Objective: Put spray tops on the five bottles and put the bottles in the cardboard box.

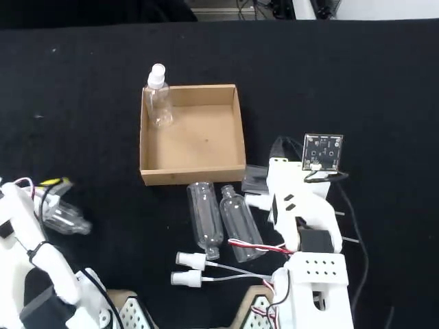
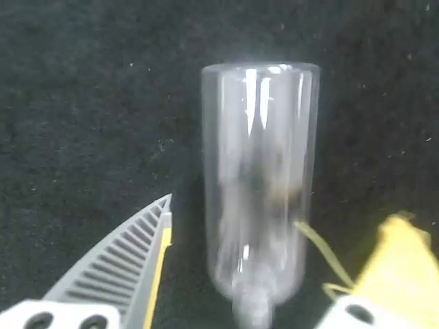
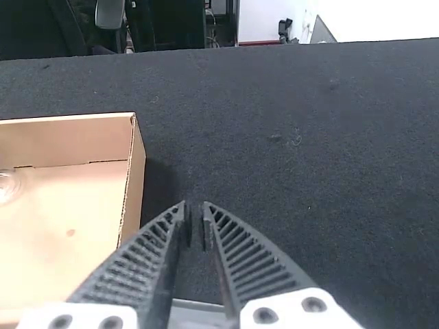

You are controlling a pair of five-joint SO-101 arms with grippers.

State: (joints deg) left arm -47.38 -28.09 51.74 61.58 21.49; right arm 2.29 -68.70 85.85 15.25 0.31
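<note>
A clear bottle (image 2: 259, 185) without a top lies on the black cloth between the fingers of my left gripper (image 2: 281, 209), which is open with a gap on each side; the same bottle (image 1: 66, 219) and gripper (image 1: 53, 202) appear at the table's left front. One bottle with a white spray top (image 1: 158, 99) stands in the far left corner of the cardboard box (image 1: 236, 130). Two more topless bottles (image 1: 204, 218) (image 1: 240, 223) lie just in front of the box. Two white spray tops (image 1: 191, 260) (image 1: 185, 278) lie nearer the front. My right gripper (image 3: 195, 209) is shut and holds nothing, beside the box (image 3: 136, 157).
The right arm's white body (image 1: 302, 212) and its cables (image 1: 254, 247) sit right of the lying bottles. Red and white wires cross one bottle's base. Open black cloth (image 1: 357, 89) stretches right of and behind the box.
</note>
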